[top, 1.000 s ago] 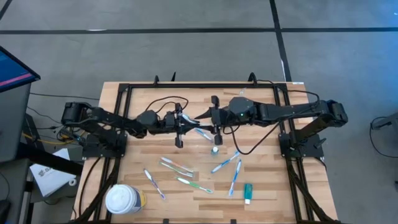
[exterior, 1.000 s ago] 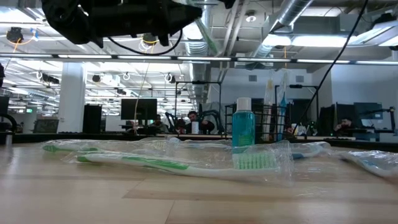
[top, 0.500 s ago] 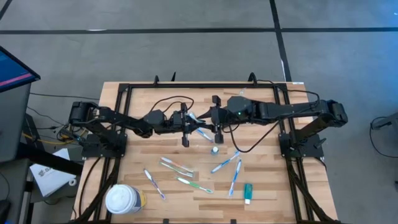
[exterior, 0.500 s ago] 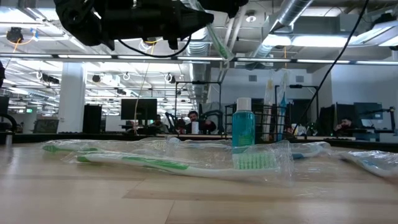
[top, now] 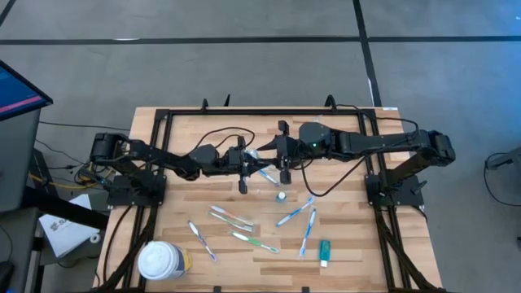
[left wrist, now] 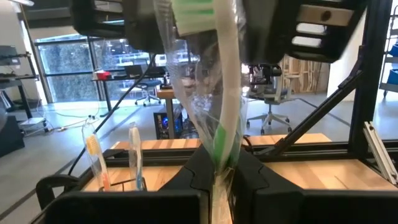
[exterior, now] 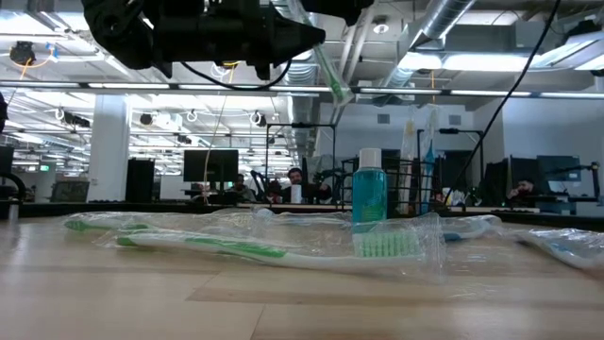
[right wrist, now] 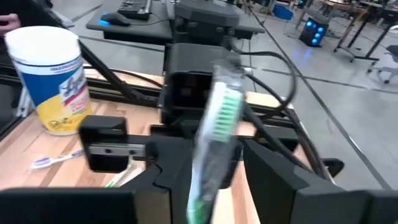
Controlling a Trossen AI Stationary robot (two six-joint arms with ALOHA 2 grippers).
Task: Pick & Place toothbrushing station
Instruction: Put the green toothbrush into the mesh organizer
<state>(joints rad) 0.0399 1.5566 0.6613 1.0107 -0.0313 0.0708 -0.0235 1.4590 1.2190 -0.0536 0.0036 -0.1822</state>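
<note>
Left tool (top: 244, 162) pinches wrapped green toothbrush (left wrist: 217, 99) at frame centre; right tool (top: 282, 159) is part open around its other end, prob. for handover; caddy (exterior: 408, 189) centre-right on surface (top: 366, 236), awaiting brushes.

A white-lidded yellowish tub (top: 163, 261) stands on the wooden table (top: 358, 244).

overhead down, low level, wrists fwd

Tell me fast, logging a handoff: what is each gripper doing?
Left gripper: shut on the wrapped green toothbrush.
Right gripper: around the same toothbrush; grip unclear.
</note>
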